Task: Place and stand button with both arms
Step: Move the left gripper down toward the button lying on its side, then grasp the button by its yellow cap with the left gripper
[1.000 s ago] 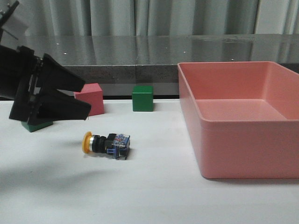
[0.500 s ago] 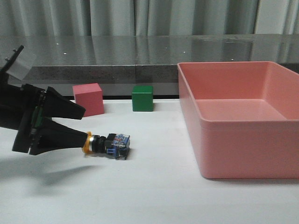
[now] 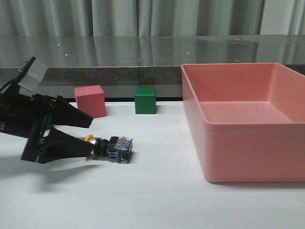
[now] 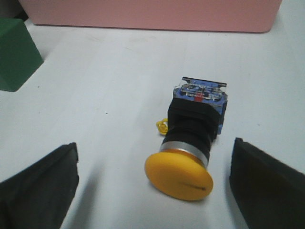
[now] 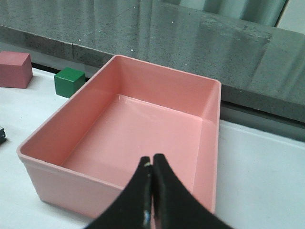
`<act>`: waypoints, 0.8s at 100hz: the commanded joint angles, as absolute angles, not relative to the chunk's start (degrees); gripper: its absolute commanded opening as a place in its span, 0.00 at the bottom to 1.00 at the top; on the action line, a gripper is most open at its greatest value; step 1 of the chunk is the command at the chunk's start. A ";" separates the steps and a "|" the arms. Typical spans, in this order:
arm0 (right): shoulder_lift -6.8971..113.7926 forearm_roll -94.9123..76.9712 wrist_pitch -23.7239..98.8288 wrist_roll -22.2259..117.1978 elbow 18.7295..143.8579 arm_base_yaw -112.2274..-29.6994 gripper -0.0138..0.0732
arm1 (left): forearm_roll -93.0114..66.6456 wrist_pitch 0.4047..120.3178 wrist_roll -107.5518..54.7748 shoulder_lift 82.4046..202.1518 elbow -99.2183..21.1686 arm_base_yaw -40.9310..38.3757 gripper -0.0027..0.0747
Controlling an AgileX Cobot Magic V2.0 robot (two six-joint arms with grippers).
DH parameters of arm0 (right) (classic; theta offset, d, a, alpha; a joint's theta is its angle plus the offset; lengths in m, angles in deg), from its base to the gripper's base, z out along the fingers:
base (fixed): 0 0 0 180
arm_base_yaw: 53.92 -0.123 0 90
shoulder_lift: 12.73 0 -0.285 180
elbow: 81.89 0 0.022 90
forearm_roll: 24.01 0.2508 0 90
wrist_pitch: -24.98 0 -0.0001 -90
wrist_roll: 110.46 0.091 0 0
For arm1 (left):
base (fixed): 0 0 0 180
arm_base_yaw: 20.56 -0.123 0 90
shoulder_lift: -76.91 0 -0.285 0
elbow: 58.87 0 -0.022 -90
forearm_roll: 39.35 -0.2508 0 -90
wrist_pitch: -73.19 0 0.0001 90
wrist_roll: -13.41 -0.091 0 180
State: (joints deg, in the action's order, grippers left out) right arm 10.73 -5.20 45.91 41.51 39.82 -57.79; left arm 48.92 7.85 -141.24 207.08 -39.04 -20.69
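The button (image 3: 113, 147) lies on its side on the white table, its yellow cap toward my left arm and its blue base toward the bin. In the left wrist view the button (image 4: 193, 138) lies between my fingers, cap nearest the camera. My left gripper (image 3: 89, 136) is open and low at the table, one finger (image 4: 43, 186) on each side of the cap and not touching it. My right gripper (image 5: 152, 161) is shut and empty, held above the near wall of the pink bin. It does not show in the front view.
A large pink bin (image 3: 243, 157) fills the right side of the table. A pink cube (image 3: 89, 100) and a green cube (image 3: 145, 100) stand at the back. Another green cube (image 4: 14, 55) stands near the left gripper. A dark ledge runs behind the table.
My left gripper has come down and forward toward the button, so its open fingers now flank the yellow cap. The button has not moved.
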 commanded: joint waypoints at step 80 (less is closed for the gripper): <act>11.13 -4.48 41.86 41.41 41.31 -57.52 0.07 | 49.62 0.16 -140.01 207.33 -42.09 -18.32 0.01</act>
State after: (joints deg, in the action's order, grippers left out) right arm 10.73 -5.20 45.91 41.51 39.82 -57.79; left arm 47.97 7.63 -141.13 210.65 -40.98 -17.55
